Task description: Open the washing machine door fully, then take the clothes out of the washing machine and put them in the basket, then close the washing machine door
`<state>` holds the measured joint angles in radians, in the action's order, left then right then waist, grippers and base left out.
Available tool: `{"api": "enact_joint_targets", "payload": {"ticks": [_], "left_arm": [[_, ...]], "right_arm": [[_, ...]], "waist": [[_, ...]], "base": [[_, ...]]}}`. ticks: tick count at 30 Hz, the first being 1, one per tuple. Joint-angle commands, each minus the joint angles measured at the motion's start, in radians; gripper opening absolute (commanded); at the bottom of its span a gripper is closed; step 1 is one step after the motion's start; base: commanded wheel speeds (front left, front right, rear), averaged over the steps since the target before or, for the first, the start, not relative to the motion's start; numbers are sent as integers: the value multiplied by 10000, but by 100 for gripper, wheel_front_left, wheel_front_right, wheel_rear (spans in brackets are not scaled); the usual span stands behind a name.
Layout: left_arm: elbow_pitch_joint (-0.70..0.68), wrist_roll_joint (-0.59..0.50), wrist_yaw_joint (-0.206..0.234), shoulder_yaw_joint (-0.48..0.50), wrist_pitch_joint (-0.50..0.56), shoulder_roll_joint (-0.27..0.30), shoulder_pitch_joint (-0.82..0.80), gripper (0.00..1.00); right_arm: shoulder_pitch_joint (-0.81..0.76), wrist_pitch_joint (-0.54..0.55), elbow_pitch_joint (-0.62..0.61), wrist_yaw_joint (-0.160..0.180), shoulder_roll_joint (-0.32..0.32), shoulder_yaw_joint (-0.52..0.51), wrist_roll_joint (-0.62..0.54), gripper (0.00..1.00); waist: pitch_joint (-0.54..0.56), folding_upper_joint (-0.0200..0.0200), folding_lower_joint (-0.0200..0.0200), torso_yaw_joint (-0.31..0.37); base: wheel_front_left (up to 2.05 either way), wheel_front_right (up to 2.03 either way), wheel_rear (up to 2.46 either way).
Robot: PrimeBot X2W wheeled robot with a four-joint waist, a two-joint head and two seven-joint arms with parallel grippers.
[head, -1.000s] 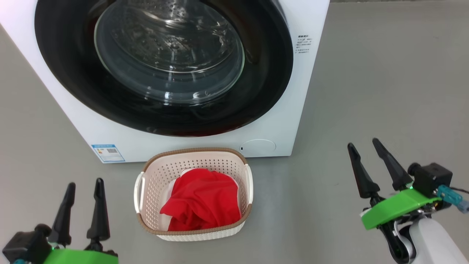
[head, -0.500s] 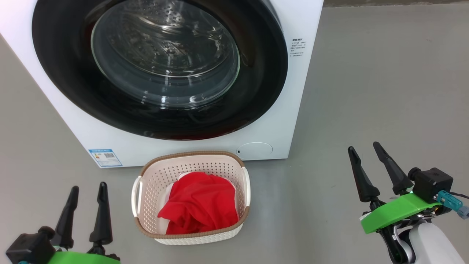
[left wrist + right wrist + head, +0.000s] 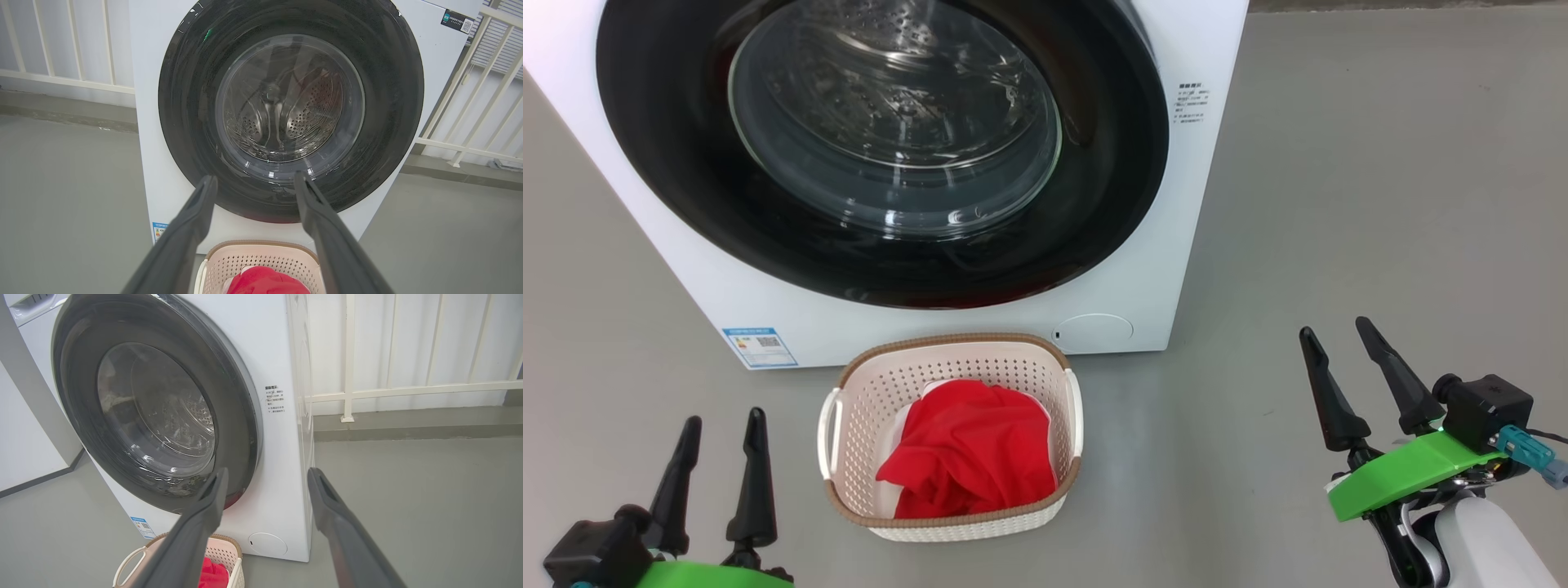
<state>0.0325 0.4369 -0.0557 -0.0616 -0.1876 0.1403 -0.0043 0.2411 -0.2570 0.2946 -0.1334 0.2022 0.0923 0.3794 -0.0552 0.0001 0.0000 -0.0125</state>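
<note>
Jaws spread and empty, left gripper [image 3: 725,416] sits near the basket [image 3: 947,339] holding the clothes [image 3: 972,457], right gripper [image 3: 1334,327] well apart, and beyond stands the washing machine [image 3: 727,302], the washing machine door [image 3: 1094,204] flush against its front.

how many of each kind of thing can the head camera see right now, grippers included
washing machine: 1
basket: 1
heap of red clothes, lying in the basket: 1
grippers: 2 (left gripper, right gripper, both open)
total: 5
</note>
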Motion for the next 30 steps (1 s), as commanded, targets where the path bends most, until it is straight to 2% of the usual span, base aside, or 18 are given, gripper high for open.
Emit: {"api": "enact_joint_targets", "payload": {"ticks": [1, 5, 6, 10, 18, 21, 30], "left_arm": [[-241, -38, 90, 333, -111, 218, -218, 100], [-205, 33, 69, 328, -142, 222, -234, 100], [13, 10, 0, -4, -50, 2, 0, 0], [486, 13, -4, -99, -25, -275, 124, 0], [565, 673, -46, 1, 142, -309, 74, 0], [627, 1047, -70, 59, 238, -328, 34, 0], [741, 1797, -117, 178, 432, -367, -53, 0]], "right_arm": [[22, -48, -279, 27, 31, 199, -44, 100], [30, -48, -276, 27, 16, 182, -53, 100], [0, 0, 0, 0, -14, -14, 0, 0], [-292, 5, 479, 0, -204, 10, 6, 0], [-367, 215, 405, 2, -277, -107, 695, 0], [-398, 331, 383, 2, -319, -171, 1088, 0], [-452, 568, 328, 4, -404, -304, 1874, 0]], "waist": [[-14, -1, 0, -4], [-22, -1, 0, -4], [-22, -1, 0, -4], [-22, -1, 0, -5], [32, -1, 23, 2], [32, -1, 2, 7], [61, -1, 1, 15]], "base": [[0, 0, 0], [0, 0, 0], [0, 0, 0], [0, 0, 0], [0, 0, 0], [0, 0, 0], [0, 0, 0]]}}
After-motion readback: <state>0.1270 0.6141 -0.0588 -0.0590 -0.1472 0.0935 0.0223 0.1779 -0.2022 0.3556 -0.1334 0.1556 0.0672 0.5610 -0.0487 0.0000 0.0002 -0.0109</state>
